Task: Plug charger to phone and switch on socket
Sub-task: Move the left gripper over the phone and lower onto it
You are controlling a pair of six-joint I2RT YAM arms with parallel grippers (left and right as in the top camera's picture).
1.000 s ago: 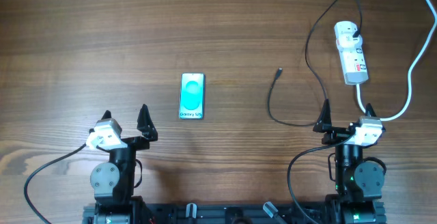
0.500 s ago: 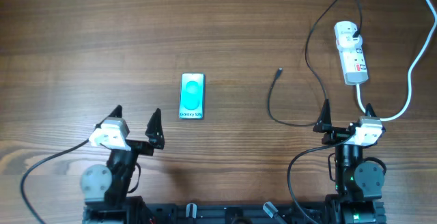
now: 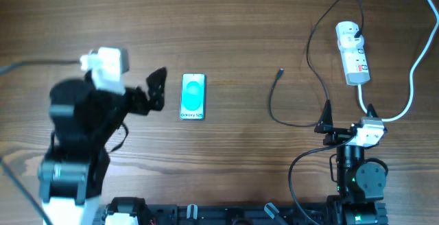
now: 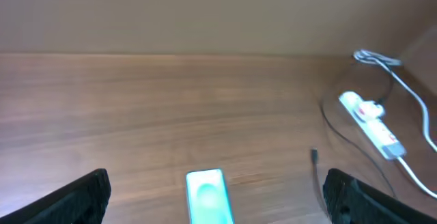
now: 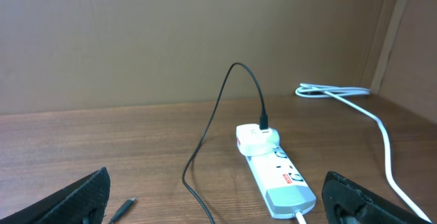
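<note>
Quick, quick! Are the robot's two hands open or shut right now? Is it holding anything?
Left gripper: open, holding nothing, next to the phone.
Right gripper: open, holding nothing.

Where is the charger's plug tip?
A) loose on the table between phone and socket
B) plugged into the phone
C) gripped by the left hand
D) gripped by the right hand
A: the plug tip lies loose on the table, apart from the phone and the socket.
</note>
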